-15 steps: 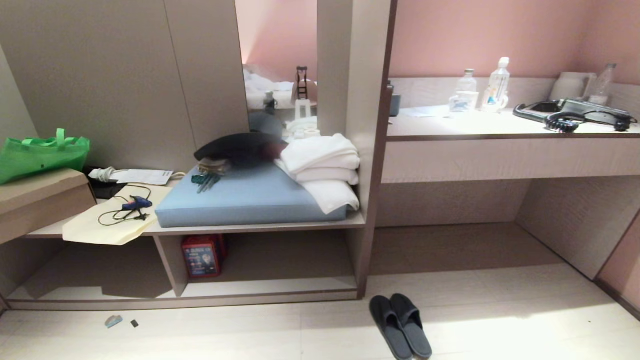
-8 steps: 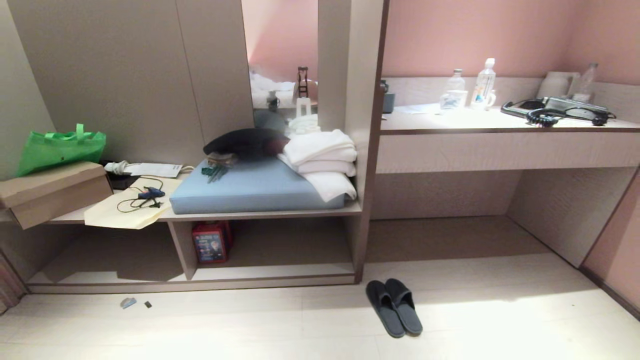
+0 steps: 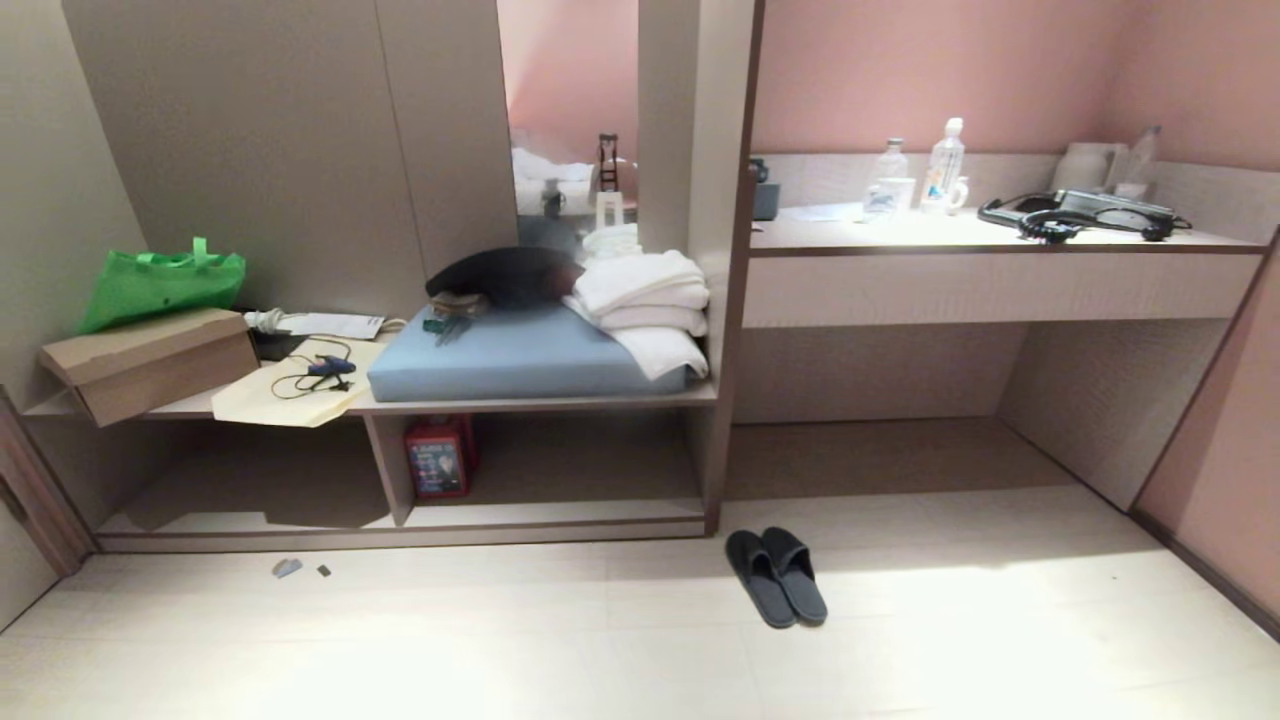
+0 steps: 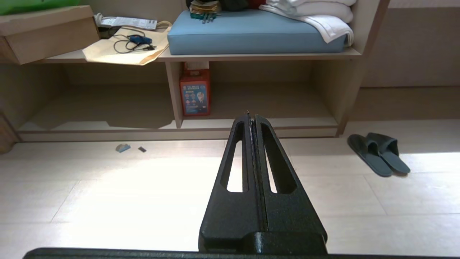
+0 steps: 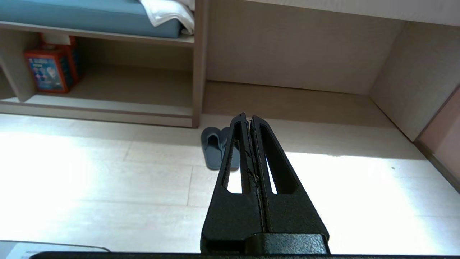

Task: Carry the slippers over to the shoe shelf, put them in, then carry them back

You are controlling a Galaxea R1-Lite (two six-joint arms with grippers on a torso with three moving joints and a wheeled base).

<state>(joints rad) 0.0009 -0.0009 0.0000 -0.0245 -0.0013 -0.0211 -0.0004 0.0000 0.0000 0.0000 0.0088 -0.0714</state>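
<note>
Slippers [image 3: 777, 577] are seen on floor just off shoe shelf [image 3: 560, 513] right corner, partly hidden in right wrist view. Left end effector [image 4: 251, 117] & right end effector [image 5: 248, 118]: closed tight, nothing held.

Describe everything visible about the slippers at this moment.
The slippers are a dark grey pair, flat and thin-soled, with closed toes, open backs and what looks like soft fabric. They lie side by side, touching, soles down on the pale floor, just outside the right end of the shoe shelf, in front of the recess under the desk counter. Neither tool touches them; nothing rests on them.
</note>
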